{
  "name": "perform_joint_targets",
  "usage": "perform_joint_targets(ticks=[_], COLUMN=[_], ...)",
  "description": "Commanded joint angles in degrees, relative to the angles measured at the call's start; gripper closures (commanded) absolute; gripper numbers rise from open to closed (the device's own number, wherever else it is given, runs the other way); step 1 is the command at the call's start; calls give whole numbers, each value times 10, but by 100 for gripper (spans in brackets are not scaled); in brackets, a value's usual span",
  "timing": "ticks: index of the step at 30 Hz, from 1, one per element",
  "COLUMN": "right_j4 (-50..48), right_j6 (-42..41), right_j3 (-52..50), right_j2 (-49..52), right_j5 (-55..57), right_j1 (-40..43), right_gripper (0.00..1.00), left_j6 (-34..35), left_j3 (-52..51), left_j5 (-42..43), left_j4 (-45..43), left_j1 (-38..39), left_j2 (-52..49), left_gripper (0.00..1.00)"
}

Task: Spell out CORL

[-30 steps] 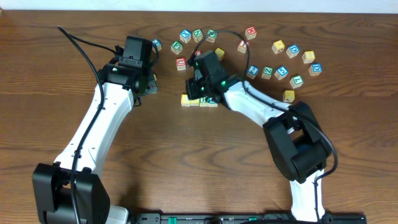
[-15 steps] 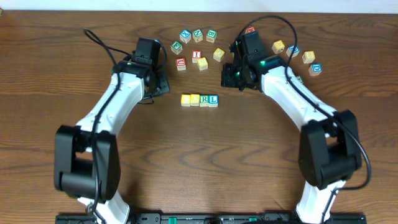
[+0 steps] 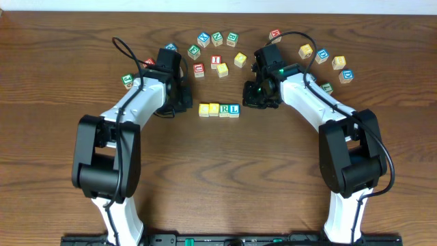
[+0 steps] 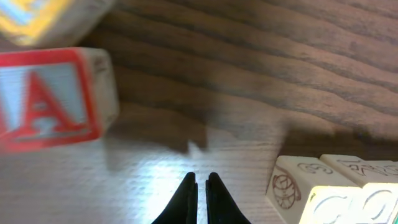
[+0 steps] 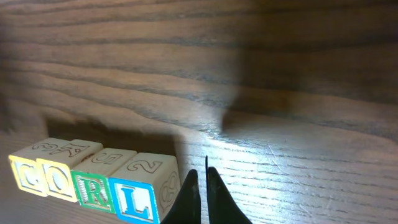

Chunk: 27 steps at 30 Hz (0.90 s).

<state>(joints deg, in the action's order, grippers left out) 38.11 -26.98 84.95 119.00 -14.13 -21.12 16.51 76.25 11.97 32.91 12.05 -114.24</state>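
Four wooden cubes stand side by side in a row reading C, O, R, L. In the overhead view this row lies mid-table. C and O have yellow faces, R is green and L is blue. My right gripper is shut and empty, low over the wood just right of the L cube. In the overhead view the right gripper sits right of the row. My left gripper is shut and empty, left of the C cube; in the overhead view the left gripper is beside the row's left end.
Several loose letter cubes lie scattered behind the row, among them a red-lettered pair and a yellow one. More sit at the back right and far left. A red A cube lies close to my left gripper.
My right gripper has left the row, where it stood a second ago, and now rests to its right. My left arm has swung in toward the row's left end. The row has stayed put.
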Motion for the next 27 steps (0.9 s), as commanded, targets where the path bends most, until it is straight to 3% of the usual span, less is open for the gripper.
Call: perform_joint_targets(ticks=[1,27], right_j4=[2,-40], right_j6=[-15,-11], right_j3=[-20,-45], right_j2=[0,0], right_j5=[5,5], right_j1=[-7,-36], right_gripper=[99,99], left_j6=[-15,-88], left_j3=[-3,-3], left_j5=[22,56], left_j4=[-5,-23], left_j1=[-1,26], left_j2=[-19,-19], left_gripper=[92,93])
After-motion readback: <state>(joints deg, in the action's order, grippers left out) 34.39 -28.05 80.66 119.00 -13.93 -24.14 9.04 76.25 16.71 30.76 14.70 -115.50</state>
